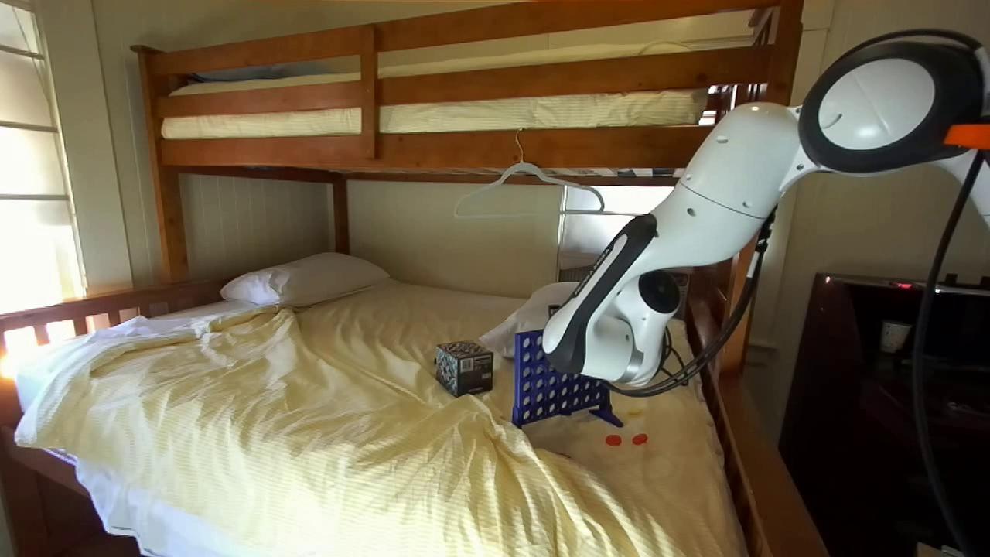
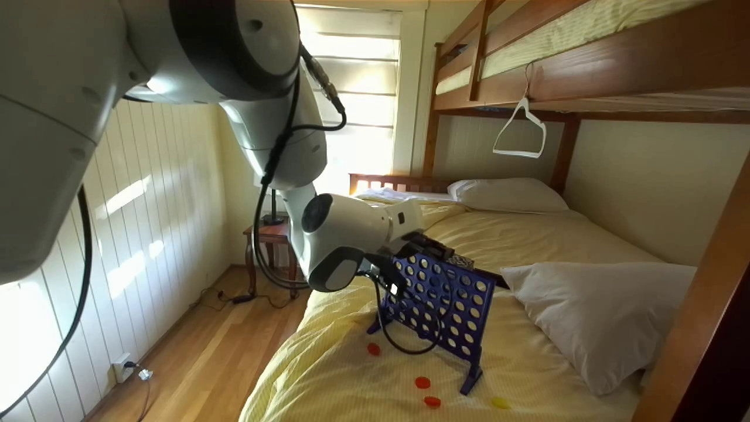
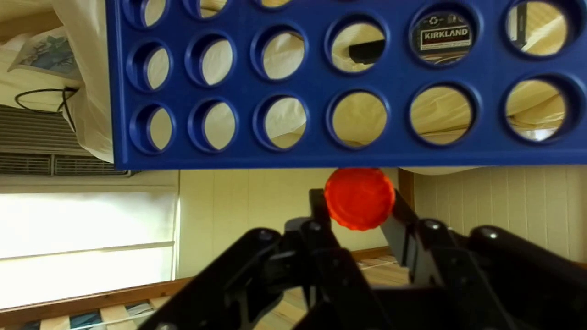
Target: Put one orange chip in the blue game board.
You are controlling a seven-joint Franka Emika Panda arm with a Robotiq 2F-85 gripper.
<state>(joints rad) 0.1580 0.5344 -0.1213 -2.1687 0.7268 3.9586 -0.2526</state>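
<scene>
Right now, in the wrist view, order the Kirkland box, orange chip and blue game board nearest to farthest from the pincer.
1. Orange chip: held in the pincer, slightly right of centre.
2. Blue game board: next to the chip, contact unclear, across the top of the picture.
3. Kirkland box: beyond the board, seen through one of its holes, toward the right.

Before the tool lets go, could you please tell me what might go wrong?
The tool holds the chip at the top of the board; released askew, it might drop onto the bedding. That bedding might give under the board, tipping it. The cable looping near the board might snag it.
</scene>
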